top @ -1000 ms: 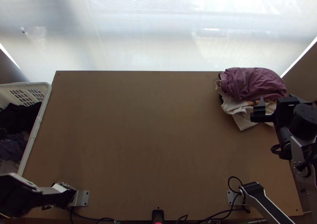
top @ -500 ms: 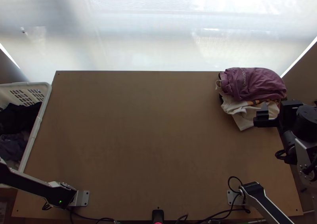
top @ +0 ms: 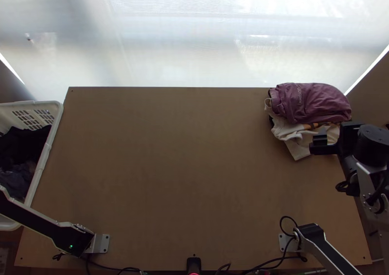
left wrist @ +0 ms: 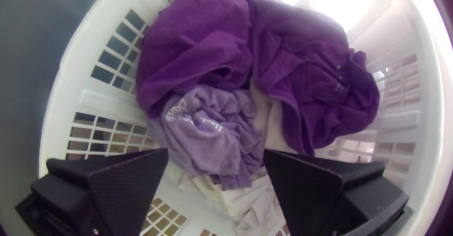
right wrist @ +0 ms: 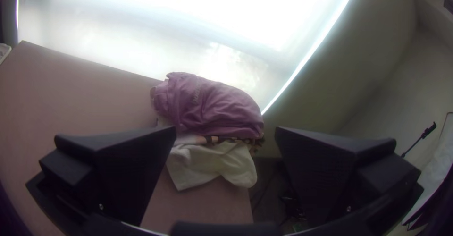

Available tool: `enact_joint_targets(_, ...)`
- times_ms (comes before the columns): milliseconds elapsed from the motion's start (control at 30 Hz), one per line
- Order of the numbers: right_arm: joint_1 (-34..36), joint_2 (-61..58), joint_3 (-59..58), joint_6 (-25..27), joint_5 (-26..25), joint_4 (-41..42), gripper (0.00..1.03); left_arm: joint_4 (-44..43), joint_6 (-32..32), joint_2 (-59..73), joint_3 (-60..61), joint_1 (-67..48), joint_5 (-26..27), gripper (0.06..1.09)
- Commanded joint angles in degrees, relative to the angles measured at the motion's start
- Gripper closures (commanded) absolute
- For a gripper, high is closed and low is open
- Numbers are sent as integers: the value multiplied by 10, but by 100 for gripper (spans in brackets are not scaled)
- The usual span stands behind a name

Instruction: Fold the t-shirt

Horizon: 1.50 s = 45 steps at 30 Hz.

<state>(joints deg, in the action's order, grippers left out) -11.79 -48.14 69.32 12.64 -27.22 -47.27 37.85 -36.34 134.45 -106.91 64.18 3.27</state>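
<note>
At the table's far right in the top view, my right gripper (top: pixel 325 142) is over the near side of a clothes pile, beside a mauve garment (top: pixel 311 102) lying bunched on white cloth (top: pixel 297 143). The right wrist view has the right gripper (right wrist: pixel 225 134) open, nothing between its fingers, with the mauve garment (right wrist: pixel 214 106) beyond. My left gripper (left wrist: pixel 216 155) is open over the basket in the left wrist view, holding nothing. Below it lie a crumpled lavender shirt with white print (left wrist: pixel 203 132), dark purple cloth (left wrist: pixel 198 42) and pale cloth (left wrist: pixel 257 207).
The white slatted basket (top: pixel 48 146) stands at the table's left side with dark clothes (top: pixel 22 146) inside. Bare wooden table (top: pixel 185 168) spreads across the middle. Black cables (top: pixel 277 260) run along the near edge.
The left arm's link has swung up the picture, uncovering the basket's near corner. My right gripper has shifted slightly toward the table's near edge.
</note>
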Motion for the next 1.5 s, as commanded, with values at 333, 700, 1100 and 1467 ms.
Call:
enact_joint_targets(333, 5, -27, -1, 0, -1, 6, 5, -80, -9, 84, -30, 7, -59, 16)
enact_joint_targets(700, 11, -35, 1, 2, -2, 6, 5, -117, 4, 94, -31, 8, -47, 54)
enact_joint_targets(1100, 12, -43, 2, 2, -1, 6, 5, -106, -5, 113, -28, 13, -38, 105)
enact_joint_targets(1467, 19, -42, 1, -3, 0, 6, 5, 166, -10, -82, -3, 22, 133, 105)
